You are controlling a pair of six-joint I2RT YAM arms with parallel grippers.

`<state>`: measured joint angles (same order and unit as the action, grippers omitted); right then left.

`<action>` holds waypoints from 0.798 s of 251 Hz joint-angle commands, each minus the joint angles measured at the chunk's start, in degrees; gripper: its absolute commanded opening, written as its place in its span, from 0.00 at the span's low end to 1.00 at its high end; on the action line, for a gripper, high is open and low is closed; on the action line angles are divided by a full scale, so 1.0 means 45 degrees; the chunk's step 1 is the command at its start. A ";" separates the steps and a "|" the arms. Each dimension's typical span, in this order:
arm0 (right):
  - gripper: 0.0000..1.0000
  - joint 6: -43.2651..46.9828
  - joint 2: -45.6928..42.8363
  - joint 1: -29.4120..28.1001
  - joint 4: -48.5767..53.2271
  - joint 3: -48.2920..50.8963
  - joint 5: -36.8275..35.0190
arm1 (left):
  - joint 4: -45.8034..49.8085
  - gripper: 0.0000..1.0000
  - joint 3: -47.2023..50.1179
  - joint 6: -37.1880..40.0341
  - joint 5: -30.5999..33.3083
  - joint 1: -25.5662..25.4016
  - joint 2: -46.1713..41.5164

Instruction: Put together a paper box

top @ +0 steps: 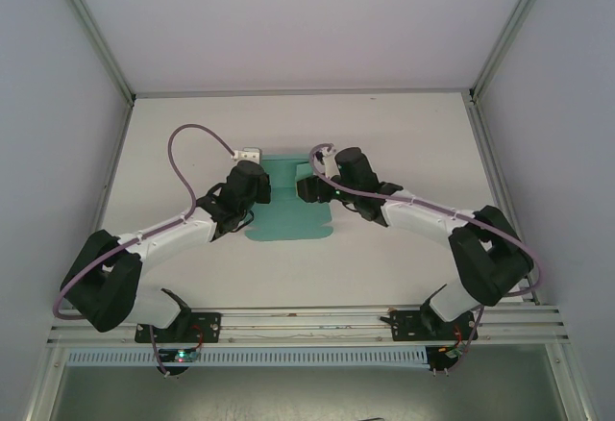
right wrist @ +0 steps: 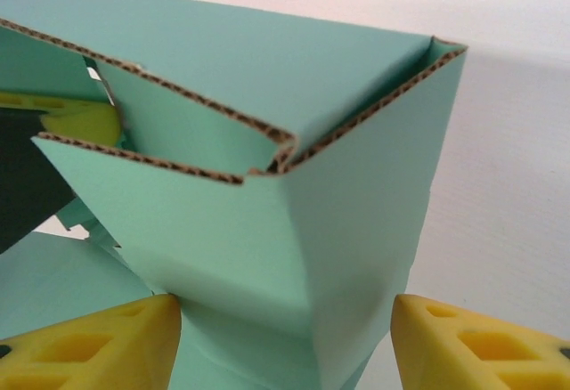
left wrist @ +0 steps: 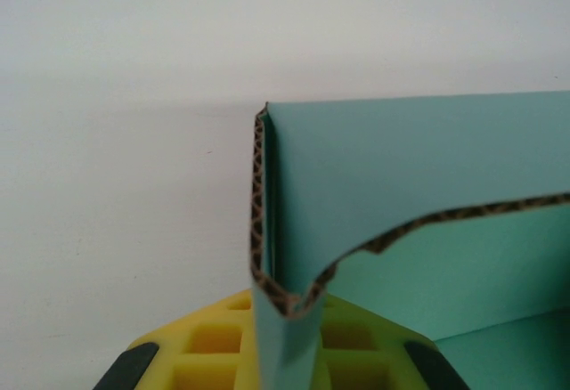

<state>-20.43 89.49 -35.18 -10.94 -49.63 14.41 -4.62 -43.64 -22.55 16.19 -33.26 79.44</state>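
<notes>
The white table [top: 404,152] carries the box [top: 288,219] at its middle, between my two arms, with its base flat and one wall folded upright. My left gripper [left wrist: 285,359] is pressed together on that wall's end, pinching the card, I judge to keep it standing. My right gripper [right wrist: 285,341] stands spread around the opposite folded corner, one pad [right wrist: 481,345] apart from the card. A purple cable [top: 192,142] loops well aside. My left gripper crowds the fold from the left.
</notes>
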 commanded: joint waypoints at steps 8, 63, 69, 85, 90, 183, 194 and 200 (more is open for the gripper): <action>0.63 0.0231 0.1116 0.0367 -0.0745 -0.0029 0.0287 | -0.1155 0.00 -0.0005 0.0384 -0.1076 -0.0151 0.0411; 0.63 0.0272 0.2244 0.0919 -0.2313 0.0793 0.0723 | -0.2235 0.00 0.0497 0.0839 -0.1226 -0.0208 0.1935; 0.63 0.0211 0.2411 0.0994 -0.2534 0.0842 0.0929 | -0.2370 0.00 0.0516 0.0918 -0.1334 -0.0219 0.2077; 0.63 0.0119 0.2849 0.1115 -0.3120 0.0926 0.1442 | -0.2806 0.00 0.0620 0.1098 -0.1331 -0.0278 0.2419; 0.63 0.0104 0.2977 0.1130 -0.3233 0.0935 0.1521 | -0.2890 0.00 0.0651 0.1159 -0.1346 -0.0309 0.2522; 0.49 0.0148 0.3924 0.1206 -0.2761 0.0967 -0.0167 | -0.3737 0.00 0.1380 0.2334 -0.0940 -0.0927 0.3130; 0.42 0.0108 0.4008 0.1217 -0.2662 0.0957 -0.0396 | -0.3820 0.00 0.1460 0.2410 -0.0845 -0.0993 0.3072; 0.40 0.0045 0.4027 0.1215 -0.2634 0.0975 -0.0629 | -0.3891 0.00 0.1508 0.2432 -0.0783 -0.1025 0.3027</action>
<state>-19.84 103.68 -30.46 -26.85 -45.76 20.08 -19.66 -38.50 -17.39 16.97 -33.74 93.12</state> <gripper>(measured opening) 0.462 0.088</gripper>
